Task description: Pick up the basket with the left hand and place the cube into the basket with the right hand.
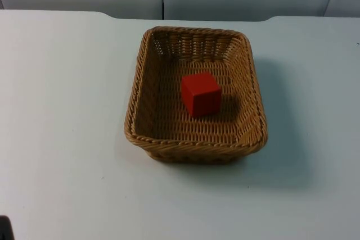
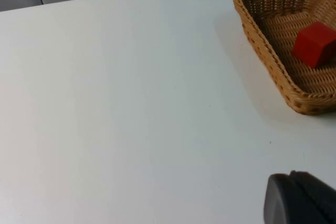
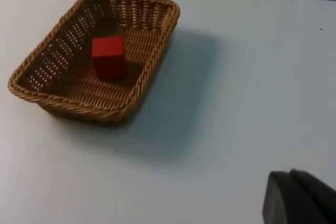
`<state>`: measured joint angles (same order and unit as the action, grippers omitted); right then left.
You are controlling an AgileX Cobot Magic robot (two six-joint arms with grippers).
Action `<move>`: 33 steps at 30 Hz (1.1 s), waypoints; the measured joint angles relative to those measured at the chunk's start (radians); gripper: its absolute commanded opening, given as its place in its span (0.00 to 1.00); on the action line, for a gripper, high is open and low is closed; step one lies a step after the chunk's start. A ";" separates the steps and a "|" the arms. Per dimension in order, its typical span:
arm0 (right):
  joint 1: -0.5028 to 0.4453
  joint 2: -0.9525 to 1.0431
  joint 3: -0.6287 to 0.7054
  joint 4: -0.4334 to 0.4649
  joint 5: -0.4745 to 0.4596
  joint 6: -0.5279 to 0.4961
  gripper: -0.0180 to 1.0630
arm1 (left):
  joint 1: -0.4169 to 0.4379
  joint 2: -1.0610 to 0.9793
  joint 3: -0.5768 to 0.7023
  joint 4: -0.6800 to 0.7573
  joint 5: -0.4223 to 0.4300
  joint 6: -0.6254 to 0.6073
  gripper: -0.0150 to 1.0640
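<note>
Black fingertip (image 2: 302, 198) of the left gripper and right gripper (image 3: 299, 198) sit well apart from the basket (image 1: 140, 88), finger states impossible to tell; red cube (image 1: 200, 93) rests inside the basket.

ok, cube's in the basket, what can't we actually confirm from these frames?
- Left gripper: a black fingertip cut off by the edge of the left wrist view; open or shut unclear.
- Right gripper: likewise, fingertip cut off in the right wrist view.
- Basket floor under the red cube: hidden by the cube.
- Basket's near outer wall base: partly shadowed in the top view.
</note>
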<state>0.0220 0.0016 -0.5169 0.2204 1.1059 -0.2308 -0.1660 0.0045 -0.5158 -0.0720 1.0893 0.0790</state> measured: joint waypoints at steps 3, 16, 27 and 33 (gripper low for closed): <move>0.016 0.000 0.000 0.000 -0.001 0.000 0.01 | 0.000 0.000 0.000 0.000 0.000 0.000 0.01; 0.017 0.000 0.000 -0.226 -0.008 0.202 0.01 | 0.000 0.000 0.000 0.000 0.000 0.000 0.01; 0.017 0.000 0.000 -0.234 -0.015 0.231 0.01 | 0.000 0.000 0.000 0.000 -0.002 0.000 0.01; -0.059 0.000 0.000 -0.234 -0.015 0.231 0.01 | 0.000 0.000 0.000 0.000 -0.002 0.000 0.01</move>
<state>-0.0372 0.0016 -0.5169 -0.0133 1.0906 0.0000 -0.1660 0.0045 -0.5158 -0.0720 1.0873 0.0790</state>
